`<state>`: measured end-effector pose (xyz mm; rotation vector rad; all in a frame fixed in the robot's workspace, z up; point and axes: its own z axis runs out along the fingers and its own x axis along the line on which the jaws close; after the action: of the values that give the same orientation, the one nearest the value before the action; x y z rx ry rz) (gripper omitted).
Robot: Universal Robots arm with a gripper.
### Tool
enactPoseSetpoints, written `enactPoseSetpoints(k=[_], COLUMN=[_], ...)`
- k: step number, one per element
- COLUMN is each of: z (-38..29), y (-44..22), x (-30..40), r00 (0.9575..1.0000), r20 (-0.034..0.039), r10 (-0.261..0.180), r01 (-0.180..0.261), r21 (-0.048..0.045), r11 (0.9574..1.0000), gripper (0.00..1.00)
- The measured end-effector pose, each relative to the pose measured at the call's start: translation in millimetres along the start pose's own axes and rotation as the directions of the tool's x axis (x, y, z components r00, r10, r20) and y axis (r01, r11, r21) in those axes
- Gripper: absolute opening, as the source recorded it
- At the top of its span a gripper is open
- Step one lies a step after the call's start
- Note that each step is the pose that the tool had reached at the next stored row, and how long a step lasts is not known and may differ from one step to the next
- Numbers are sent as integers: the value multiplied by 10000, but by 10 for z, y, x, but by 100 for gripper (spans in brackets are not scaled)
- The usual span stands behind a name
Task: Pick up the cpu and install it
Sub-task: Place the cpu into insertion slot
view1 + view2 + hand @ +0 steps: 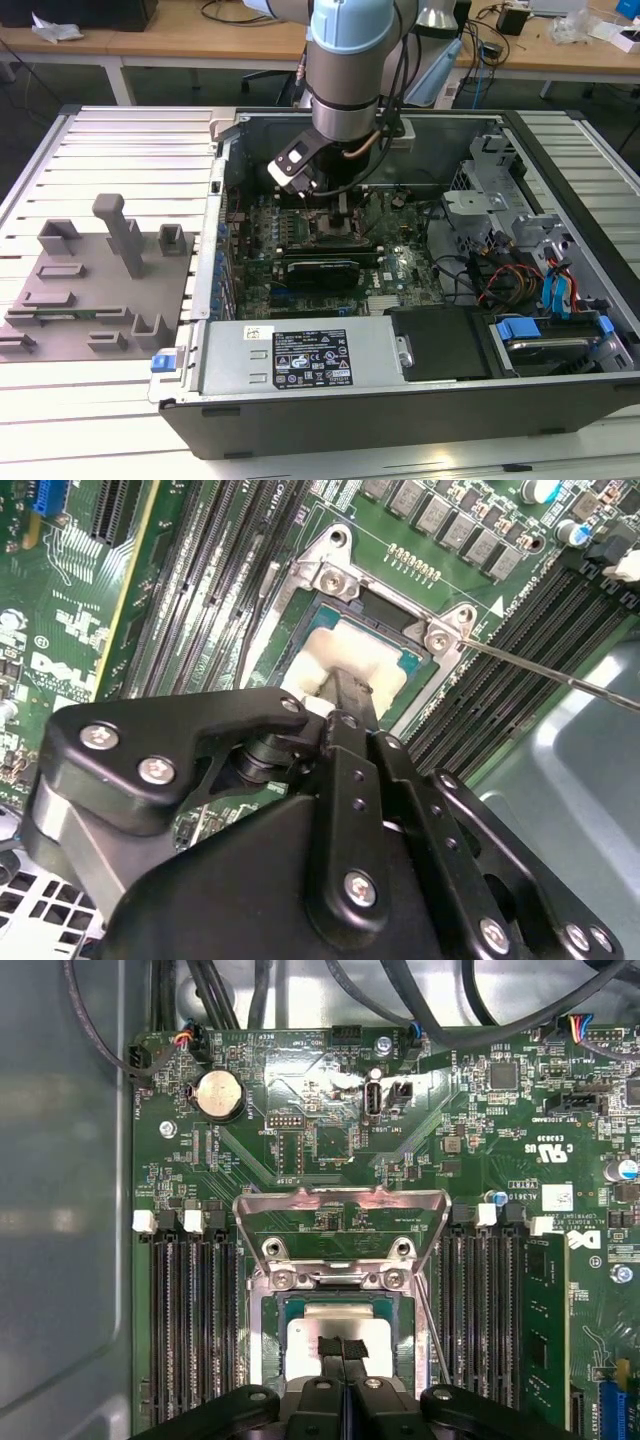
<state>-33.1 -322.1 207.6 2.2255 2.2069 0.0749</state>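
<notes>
Directly beneath the gripper point(342, 1344) lies the cpu point(303, 1353).

The cpu point(305, 1345), a small silvery square chip, lies flat in the open socket point(262, 1360) of the green motherboard point(330, 1140).

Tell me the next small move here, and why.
Probably ease the gripper straight up, with no sideways drift. Its tips look closed together on top of the cpu, not around its edges, and it seems to lie level inside the socket, with the load plate open.
</notes>
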Motion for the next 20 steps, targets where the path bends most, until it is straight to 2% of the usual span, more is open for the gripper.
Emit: enactPoseSetpoints(k=[7, 12, 13, 15, 19, 20], z=[42, 41, 23, -36, -227, -305], y=[-3, -2, 1, 2, 9, 11], x=[-3, -1, 4, 2, 7, 9], r00=[10000, 10000, 10000, 10000, 9999, 9998], r20=[5, -4, -28, 11, 127, 180], r10=[0, 1, 1, -1, -4, -6], r01=[0, -1, -1, 1, 4, 6], r21=[4, -1, -14, -1, -1, -1], r11=[10000, 10000, 10000, 10000, 10000, 10000], gripper=[11, 11, 11, 11, 11, 11])
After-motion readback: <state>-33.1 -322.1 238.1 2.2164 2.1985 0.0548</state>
